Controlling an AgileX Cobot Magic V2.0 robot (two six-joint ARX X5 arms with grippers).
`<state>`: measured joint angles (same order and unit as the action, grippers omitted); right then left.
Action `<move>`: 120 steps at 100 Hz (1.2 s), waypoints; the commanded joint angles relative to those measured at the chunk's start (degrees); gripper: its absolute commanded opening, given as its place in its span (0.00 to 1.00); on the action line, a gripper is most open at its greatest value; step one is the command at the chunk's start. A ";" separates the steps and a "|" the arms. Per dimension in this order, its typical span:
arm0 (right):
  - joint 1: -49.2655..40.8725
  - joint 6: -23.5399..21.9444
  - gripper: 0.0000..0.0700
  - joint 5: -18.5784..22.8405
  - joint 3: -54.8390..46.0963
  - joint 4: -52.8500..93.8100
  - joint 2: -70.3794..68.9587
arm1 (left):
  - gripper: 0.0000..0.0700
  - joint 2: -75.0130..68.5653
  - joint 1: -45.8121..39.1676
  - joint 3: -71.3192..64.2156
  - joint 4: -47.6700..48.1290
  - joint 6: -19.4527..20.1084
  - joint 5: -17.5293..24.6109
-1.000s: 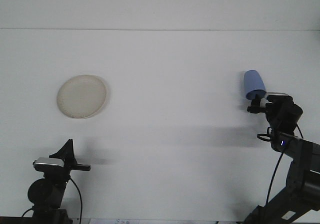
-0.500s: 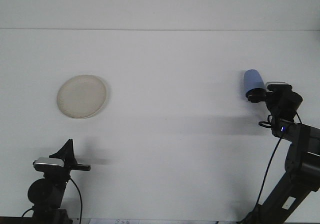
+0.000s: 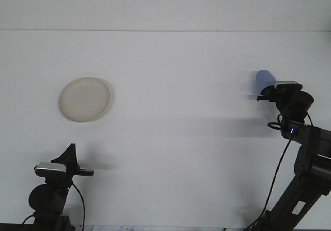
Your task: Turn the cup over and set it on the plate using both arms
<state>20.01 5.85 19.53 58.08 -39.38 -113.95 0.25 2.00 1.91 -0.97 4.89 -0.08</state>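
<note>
On the far left of the white surface the left gripper waits low at the near edge, its fingers closed with nothing between them, which suits an arm that has no part to play until the cup reaches it or needs steadying. Up and slightly to the right of it lies the cream plate, flat and bare, well apart from both arms; it sits on the left half of the surface, presumably so that the cup must cross from one arm's reach toward the other's, which is why the task calls for both. The wide middle of the surface holds nothing. Over on the right, the blue cup is still on the surface, clamped at its lower end in the right gripper, with its rounded body sticking up and leaning a little to the left above the fingers (its outline is slightly smeared, so which end is the mouth cannot be told for sure). Held low like this, the cup has little room to be turned over without scraping the surface, but I judge the flip to be the step in hand, with the carry to the plate not yet begun
</note>
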 commanded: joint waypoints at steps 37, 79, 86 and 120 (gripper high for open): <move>-2.34 -3.06 0.00 -0.37 0.83 27.74 18.60 | 0.02 -0.07 -0.07 -1.09 -0.81 0.02 0.02; -17.64 -6.27 0.00 -7.80 11.23 79.21 41.62 | 0.02 -0.07 -0.07 -1.09 -0.81 0.02 0.02; -21.31 -6.58 0.00 -9.29 16.09 87.14 41.42 | 0.02 -0.07 -0.07 -1.09 -0.81 0.02 0.02; -38.25 -7.56 0.00 -15.69 31.41 108.54 30.99 | 0.02 -0.07 -0.07 -1.09 -0.81 0.02 0.02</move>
<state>-16.21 -0.86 4.14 87.85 67.33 -80.09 0.25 2.00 1.91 -0.97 4.89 -0.08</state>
